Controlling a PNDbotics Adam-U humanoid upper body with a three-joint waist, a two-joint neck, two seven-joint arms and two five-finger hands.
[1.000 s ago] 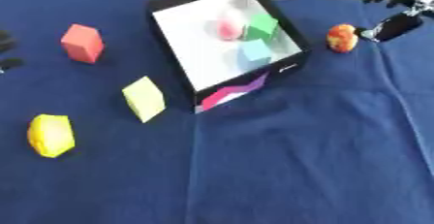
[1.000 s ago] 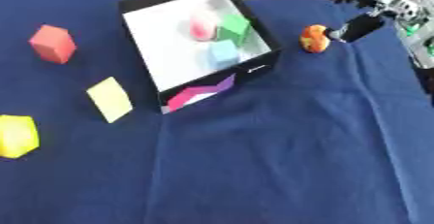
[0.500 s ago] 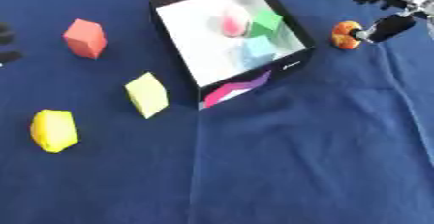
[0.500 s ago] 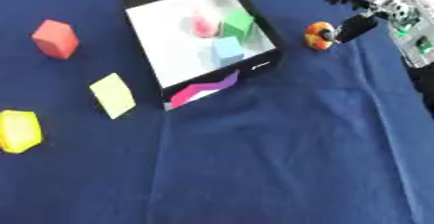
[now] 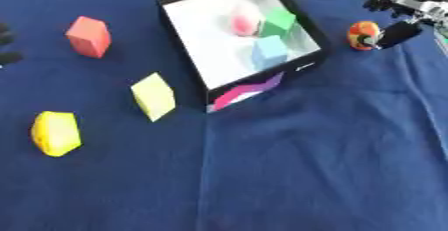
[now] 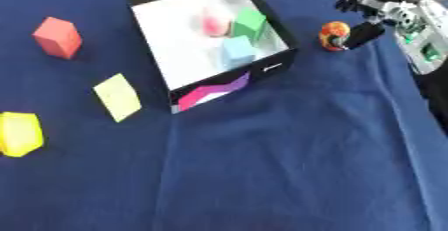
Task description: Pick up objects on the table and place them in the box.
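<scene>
- Now my right hand (image 6: pixel 372 17) sits at the far right of the table, its thumb against the small round orange-and-yellow object (image 6: pixel 333 35), the other fingers curled above it and not yet closed round it.
- Over the last second that hand has moved down a little by the object; the whole scene has barely slid in view.
- So the pick is, I judge, still being set up: the object rests on the blue cloth (image 5: pixel 306 165), just right of the black-walled box with the white floor (image 5: pixel 194 70).
- Inside the box lie a pink piece (image 5: pixel 244 23), a green cube (image 5: pixel 280 21) and a pale blue cube (image 5: pixel 269 51).
- Waiting on the left are a red block (image 5: pixel 88 36), a lime-yellow block (image 5: pixel 154 96) and a yellow block (image 5: pixel 56 133).
- My left hand (image 5: pixel 7 45) shows only as dark fingertips at the left edge; I cannot tell how its fingers stand.
</scene>
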